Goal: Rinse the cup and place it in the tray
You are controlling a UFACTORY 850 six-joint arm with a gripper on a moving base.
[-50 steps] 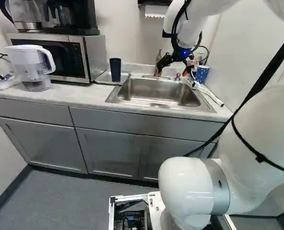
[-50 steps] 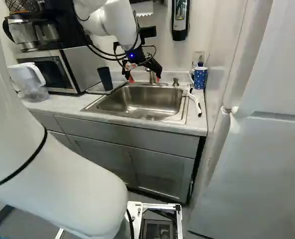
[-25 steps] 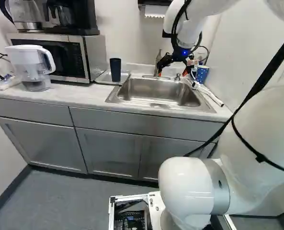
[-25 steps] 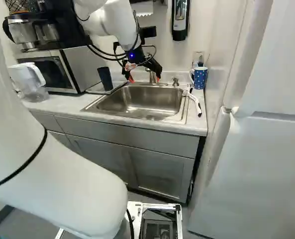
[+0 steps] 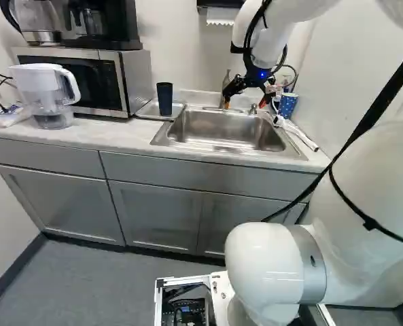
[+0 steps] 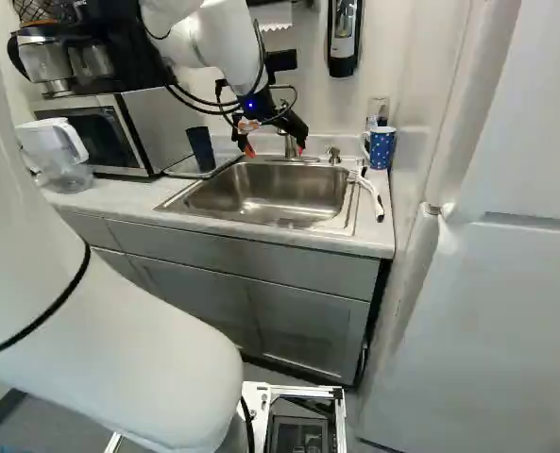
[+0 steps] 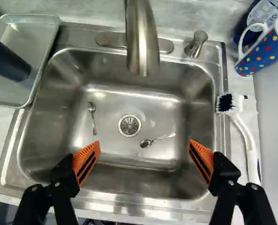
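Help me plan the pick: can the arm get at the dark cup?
Probably yes: the gripper is open and nothing shows between it and the dark cup, though the microwave nearby may crowd it.

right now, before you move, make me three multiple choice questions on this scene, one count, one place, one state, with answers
1. How many spoons lie in the sink?
a) one
b) two
c) four

2. Where is the dark cup?
a) in the sink
b) on the microwave
c) in the metal tray

3. What state is the end effector in?
a) open, holding nothing
b) shut on a spoon
c) shut on the dark cup

Answers:
1 b: the wrist view shows one spoon on either side of the drain.
2 c: both base views show it standing in the tray beside the sink.
3 a: its orange pads stand wide apart with nothing gripped.
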